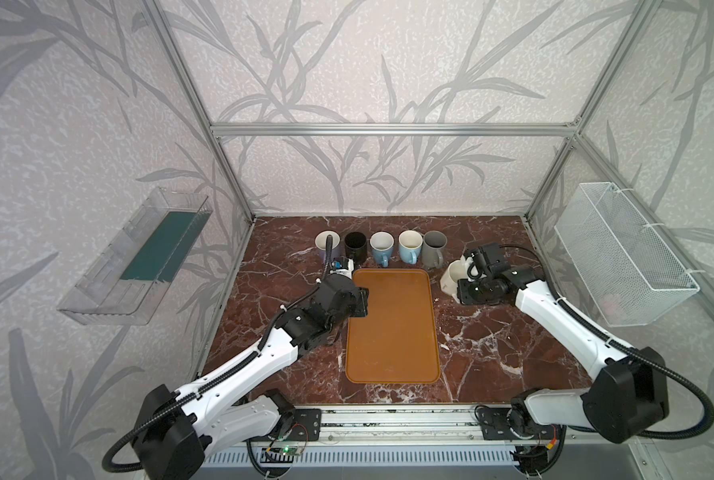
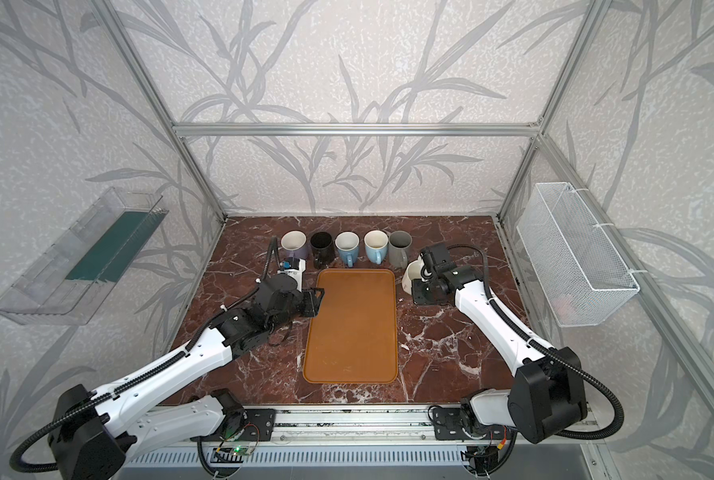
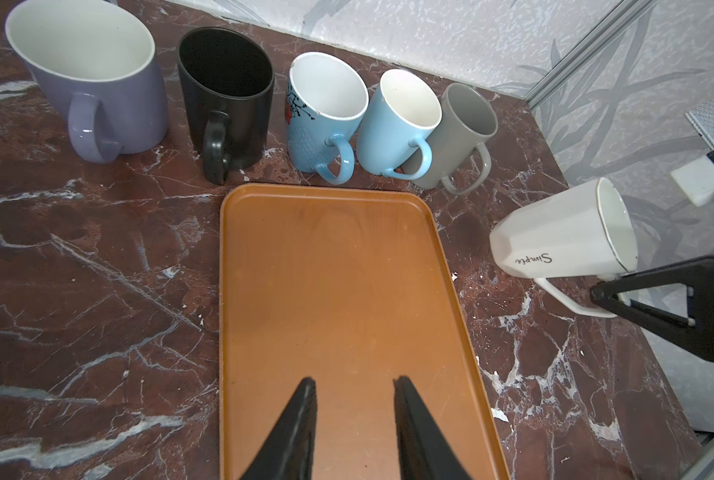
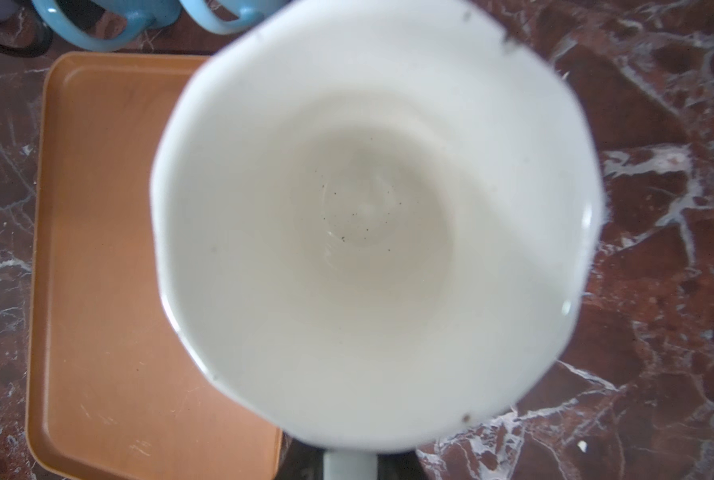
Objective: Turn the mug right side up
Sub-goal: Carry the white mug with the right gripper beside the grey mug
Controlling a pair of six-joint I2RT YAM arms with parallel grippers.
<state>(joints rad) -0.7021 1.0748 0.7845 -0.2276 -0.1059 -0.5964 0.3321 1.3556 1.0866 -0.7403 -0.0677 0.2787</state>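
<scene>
One tabletop [image 1: 492, 332]: we are looking at glossy red-brown marble with white veins, which is carrying the tray and five mugs.
Tray [image 1: 392, 328]: a smooth orange-brown rectangle with rounded corners and a low raised rim is lying bare in the middle.
Left gripper [image 3: 353, 384]: its black tapered fingers are hovering over the tray's left side, standing partly apart and gripping nothing.
Right gripper [image 3: 596, 296]: its jaws are pinching together on the handle [image 3: 563, 301] of the white mug [image 3: 563, 232], just right of the tray's far corner.
White mug [image 4: 368, 216]: we are seeing it tipped on a slant, with its mouth facing the right wrist camera and its base pointing toward the tray. It is faceted glossy ceramic, with dark specks inside. We cannot tell whether it is touching the marble.
Five mugs: they are standing upright in a row beyond the tray's far edge, handles pointing to the front. They are a lilac mug [image 3: 97, 83], a black mug [image 3: 226, 95], a patterned blue mug [image 3: 322, 112], a plain blue mug [image 3: 397, 120] and a grey mug [image 3: 459, 133].
Writing [image 3: 533, 259]: "Simple" is showing in black script on the white mug's side.
</scene>
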